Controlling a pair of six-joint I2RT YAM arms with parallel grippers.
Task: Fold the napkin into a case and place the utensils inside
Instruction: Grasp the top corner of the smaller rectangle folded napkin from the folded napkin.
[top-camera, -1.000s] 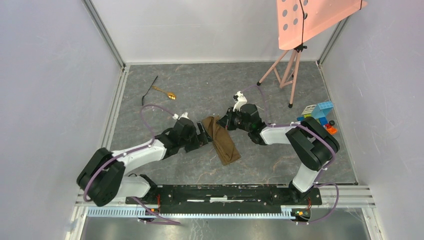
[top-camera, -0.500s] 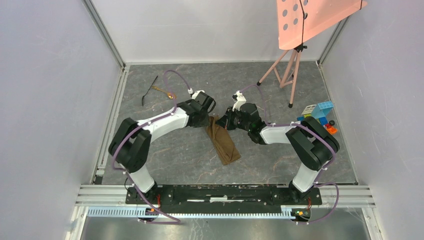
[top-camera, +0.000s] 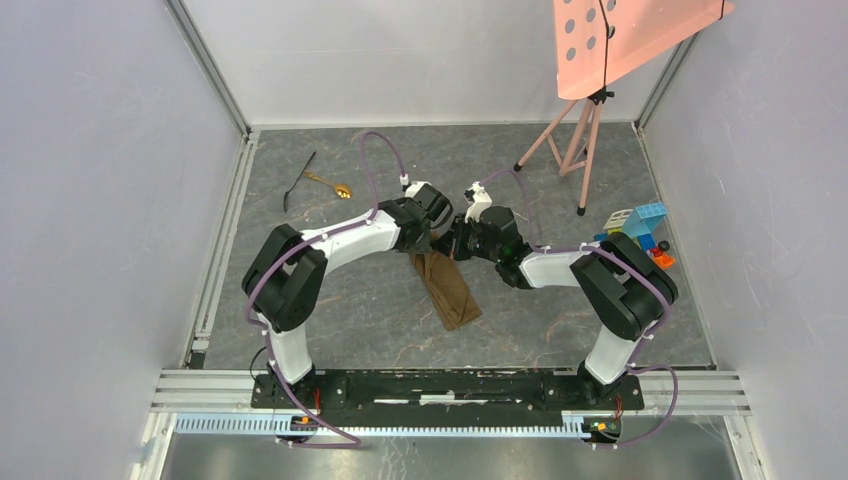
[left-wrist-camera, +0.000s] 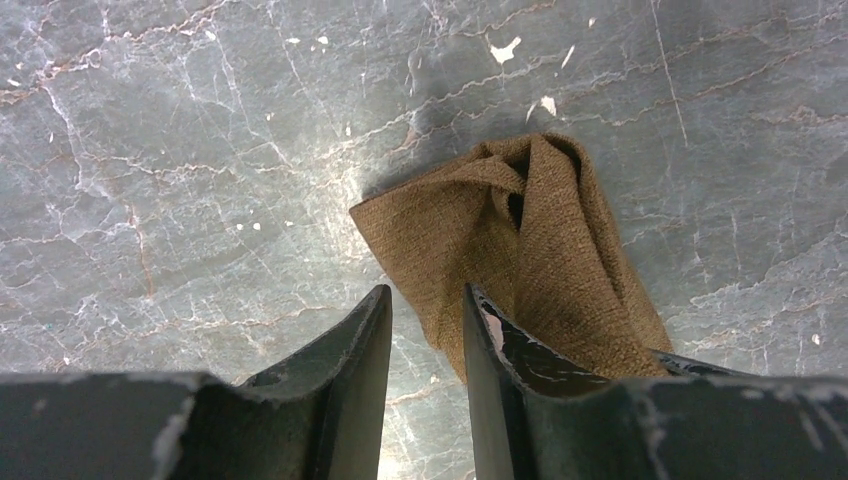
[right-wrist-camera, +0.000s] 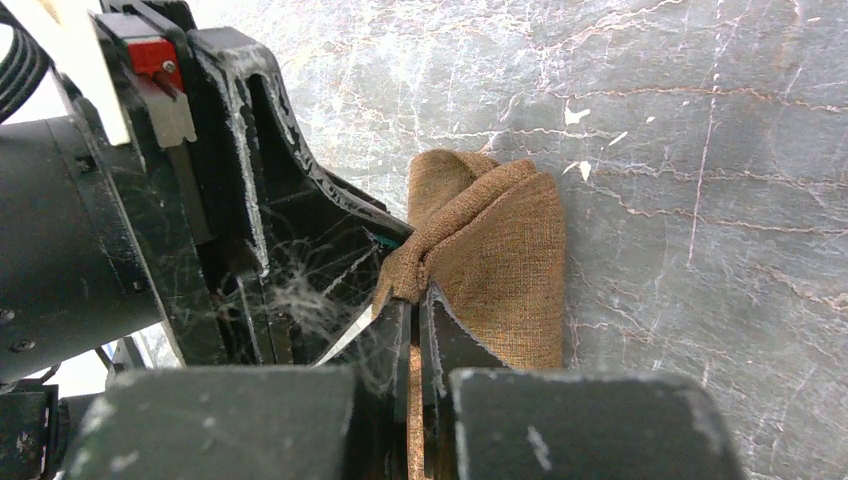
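The napkin (top-camera: 447, 287) lies mid-table as a narrow brown folded strip, its far end lifted and bunched (right-wrist-camera: 500, 230). My right gripper (right-wrist-camera: 415, 297) is shut on a fold of that far end, and cloth shows between its fingers. My left gripper (left-wrist-camera: 427, 295) hovers at the same end, facing the right one; its jaws are narrowly open with the napkin's edge showing between them. The cloth (left-wrist-camera: 520, 230) lies just past its tips. In the top view the two grippers meet, left (top-camera: 437, 236) and right (top-camera: 457, 244). The utensils, a gold spoon (top-camera: 335, 187) and a thin black one (top-camera: 298, 181), lie at the far left.
A pink perforated board (top-camera: 620, 40) on a tripod (top-camera: 572, 150) stands at the back right. Coloured toy blocks (top-camera: 640, 228) sit by the right wall. Pale walls close in three sides, and a metal rail (top-camera: 450, 385) runs along the near edge.
My left arm has swung from the napkin's left side up to its far end, and its jaws have narrowed. The right gripper has kept its pinch on the cloth.
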